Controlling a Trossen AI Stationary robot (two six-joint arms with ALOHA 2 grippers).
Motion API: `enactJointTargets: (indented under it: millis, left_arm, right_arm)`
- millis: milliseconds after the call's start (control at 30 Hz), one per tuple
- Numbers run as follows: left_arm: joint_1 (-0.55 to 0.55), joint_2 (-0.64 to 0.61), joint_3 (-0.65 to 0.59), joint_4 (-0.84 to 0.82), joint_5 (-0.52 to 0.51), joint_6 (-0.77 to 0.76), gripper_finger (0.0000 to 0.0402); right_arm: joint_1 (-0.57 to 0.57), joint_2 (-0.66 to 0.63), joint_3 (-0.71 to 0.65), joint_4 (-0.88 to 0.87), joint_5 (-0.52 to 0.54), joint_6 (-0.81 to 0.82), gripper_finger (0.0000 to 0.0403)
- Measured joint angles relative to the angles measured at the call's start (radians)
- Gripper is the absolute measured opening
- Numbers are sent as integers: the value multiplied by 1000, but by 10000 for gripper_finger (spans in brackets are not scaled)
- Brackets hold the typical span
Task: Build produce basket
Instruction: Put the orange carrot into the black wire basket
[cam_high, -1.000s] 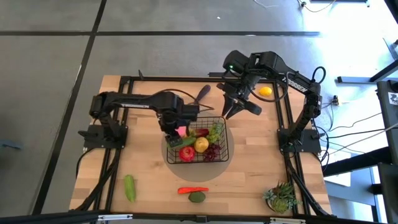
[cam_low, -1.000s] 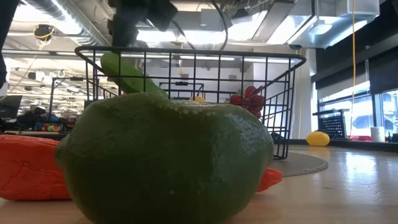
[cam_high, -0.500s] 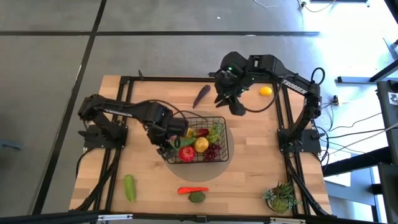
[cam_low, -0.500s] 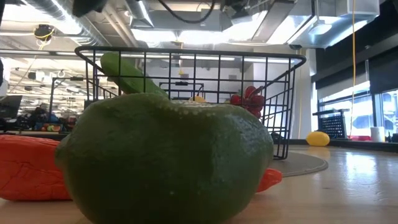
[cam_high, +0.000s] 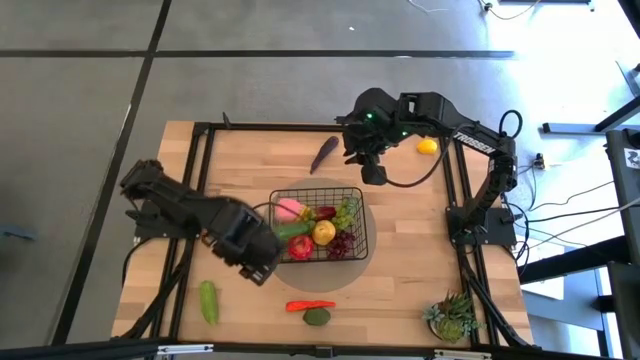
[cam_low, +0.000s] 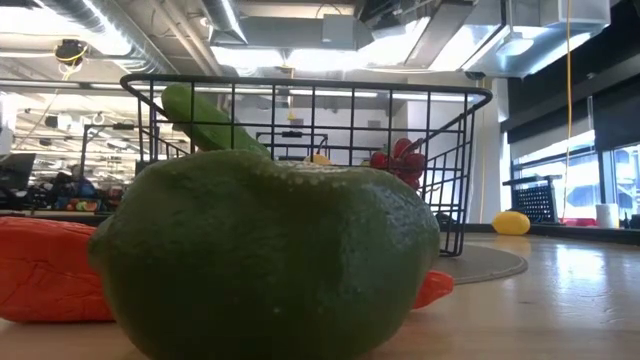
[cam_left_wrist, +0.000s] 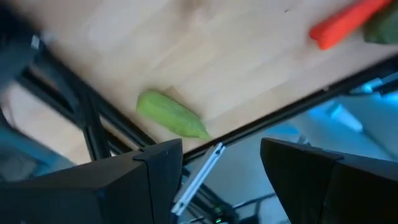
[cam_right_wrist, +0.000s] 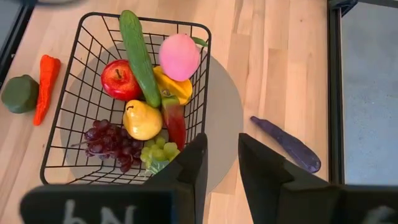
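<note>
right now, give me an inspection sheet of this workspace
surface: wooden table, round grey mat under the basket
job's things: black wire basket holds a pink peach, cucumber, red apple, yellow pear and grapes; outside it lie a purple eggplant, lemon, green cucumber, orange-red piece and dark green fruit
clutter: potted plant at the near right corner
grippers: left hand beside the basket, empty, open; right hand above the table near the eggplant, empty, open
cables: black cable looping off the right arm
surroundings: grey floor, shelving beyond

left gripper (cam_high: 262, 272) open, right gripper (cam_high: 370, 172) parted
</note>
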Motion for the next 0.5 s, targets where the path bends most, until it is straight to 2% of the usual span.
enactJointTargets:
  millis: [100, 300, 400, 500]
  left_arm:
    - [-79, 0, 0, -2, -52, -214, 206]
    - [-251, 0, 0, -2, -258, -654, 206]
    - [-327, 0, 0, 4, -315, -864, 206]
    - [-378, 18, 1, 8, -308, -909, 206]
  right_arm:
    - [0, 0, 0, 0, 0, -1, 84]
    - [0, -5, 0, 3, -1, -30, 84]
    - [0, -6, 0, 21, -1, -31, 84]
    - [0, -6, 0, 29, -1, -30, 84]
